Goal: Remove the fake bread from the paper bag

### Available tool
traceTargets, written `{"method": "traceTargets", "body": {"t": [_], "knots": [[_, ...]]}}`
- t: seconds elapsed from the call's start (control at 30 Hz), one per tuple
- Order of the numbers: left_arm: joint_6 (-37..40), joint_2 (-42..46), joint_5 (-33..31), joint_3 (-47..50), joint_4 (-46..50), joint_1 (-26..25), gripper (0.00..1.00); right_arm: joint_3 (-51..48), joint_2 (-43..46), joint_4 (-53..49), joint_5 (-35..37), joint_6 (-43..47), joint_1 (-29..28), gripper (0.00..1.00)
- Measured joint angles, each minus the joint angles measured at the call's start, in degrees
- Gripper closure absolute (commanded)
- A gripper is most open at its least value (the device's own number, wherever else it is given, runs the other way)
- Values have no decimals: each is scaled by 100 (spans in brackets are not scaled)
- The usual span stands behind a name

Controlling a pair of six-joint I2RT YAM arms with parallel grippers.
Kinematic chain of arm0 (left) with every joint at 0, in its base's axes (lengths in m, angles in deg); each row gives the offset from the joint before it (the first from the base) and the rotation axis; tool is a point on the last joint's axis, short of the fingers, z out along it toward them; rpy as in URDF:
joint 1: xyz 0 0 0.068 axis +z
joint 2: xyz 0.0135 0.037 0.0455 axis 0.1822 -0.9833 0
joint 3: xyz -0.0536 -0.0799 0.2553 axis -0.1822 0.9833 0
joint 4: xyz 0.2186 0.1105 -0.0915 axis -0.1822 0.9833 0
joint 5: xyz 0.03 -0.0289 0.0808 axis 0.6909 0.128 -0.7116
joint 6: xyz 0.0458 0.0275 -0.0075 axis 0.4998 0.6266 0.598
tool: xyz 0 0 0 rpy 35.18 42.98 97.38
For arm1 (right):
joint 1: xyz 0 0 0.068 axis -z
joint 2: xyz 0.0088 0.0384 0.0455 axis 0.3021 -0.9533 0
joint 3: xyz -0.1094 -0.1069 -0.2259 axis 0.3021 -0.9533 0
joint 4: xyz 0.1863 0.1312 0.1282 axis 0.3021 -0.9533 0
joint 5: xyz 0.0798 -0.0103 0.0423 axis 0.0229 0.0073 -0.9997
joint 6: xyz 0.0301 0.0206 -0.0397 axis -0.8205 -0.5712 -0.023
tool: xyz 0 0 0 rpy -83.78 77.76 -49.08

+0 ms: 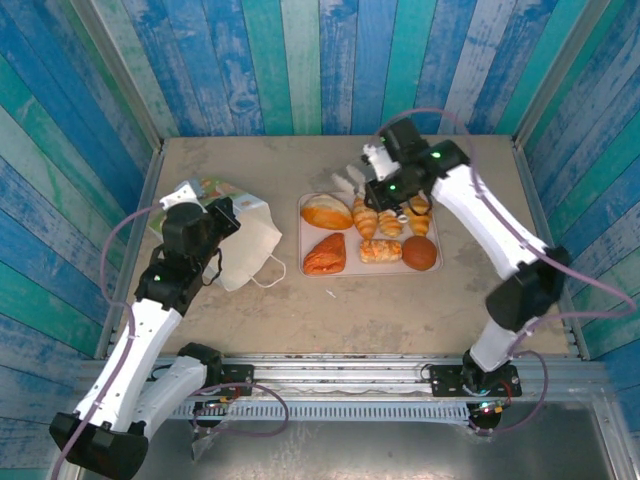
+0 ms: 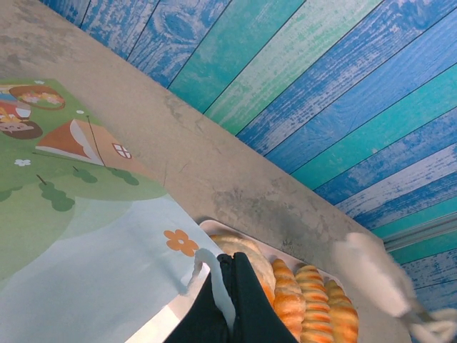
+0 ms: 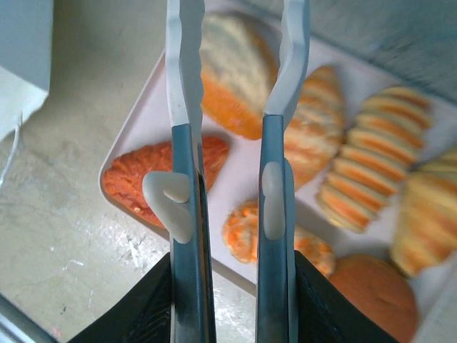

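all seven pieces of the fake bread (image 1: 380, 250) lie on the pink tray (image 1: 306, 268) mid-worktop; the paper bag (image 1: 250, 240) is toward the left edge, so the job looks done; the left gripper (image 1: 222, 218) is closed at the bag's mouth, paper between its fingers or not i cannot tell; a cord handle (image 2: 194, 275) loops beside it and could snag, dragging the bag; the right gripper (image 1: 350, 183), parted and empty above the tray's far edge, could knock a croissant off.
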Motion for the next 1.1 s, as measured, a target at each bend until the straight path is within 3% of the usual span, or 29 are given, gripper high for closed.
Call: {"method": "traceTargets", "body": {"t": [0.3,0.53,0.8,1.1], "knots": [[81,26,-61,2,-7,0,100,-1069,1762,472,938,-299,798,62],[85,26,-57,2,-9,0,100,-2052,2437,809,988,-492,2153,61],[92,26,11,35,-52,0,100,-2736,1696,1019,520,-581,3357,61],[116,24,162,76,-96,0,100,-2806,81,1427,306,-654,3580,60]]}}
